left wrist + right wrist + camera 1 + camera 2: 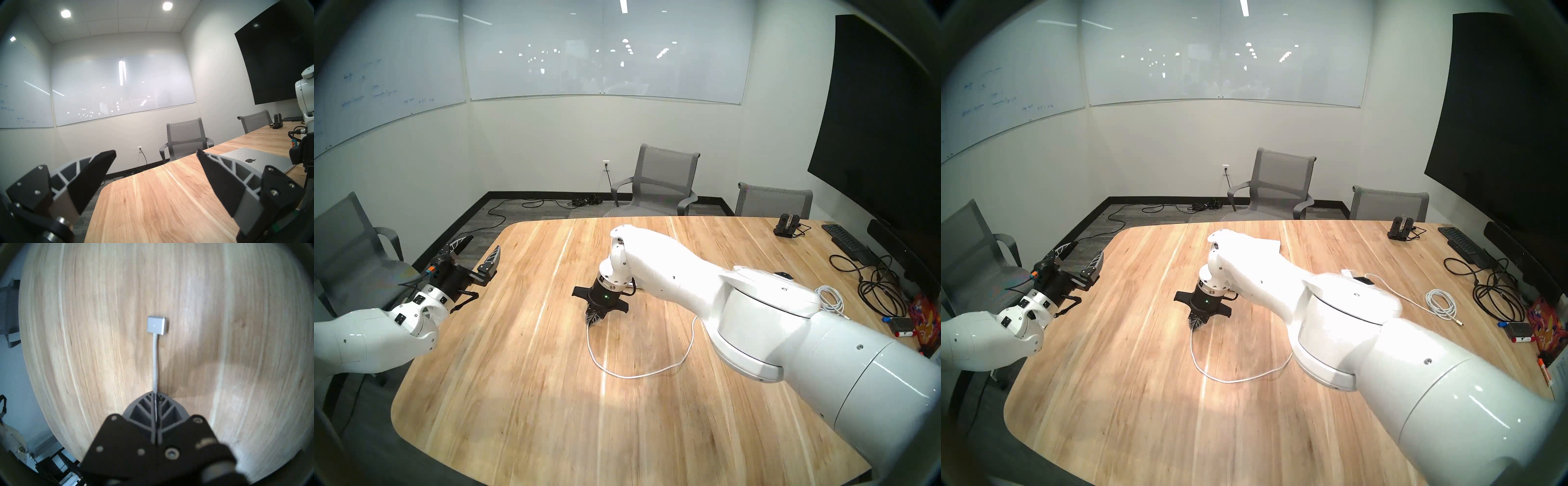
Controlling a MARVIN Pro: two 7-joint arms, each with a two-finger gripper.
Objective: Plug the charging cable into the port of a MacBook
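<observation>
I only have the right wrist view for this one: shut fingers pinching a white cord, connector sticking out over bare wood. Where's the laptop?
Observer: The left wrist view shows the MacBook lying closed on the table, close by the right gripper.
Operator: Any slack behind the grip?
Observer: Yes, the charging cable runs back in a loose loop on the wood.
Operator: And the other arm?
Observer: The left gripper is open and empty, at the table's left edge.

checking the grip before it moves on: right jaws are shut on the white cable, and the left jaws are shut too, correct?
Not quite. The right gripper is shut on the charging cable, but the left gripper stands open and empty, as the left wrist view shows.
</observation>
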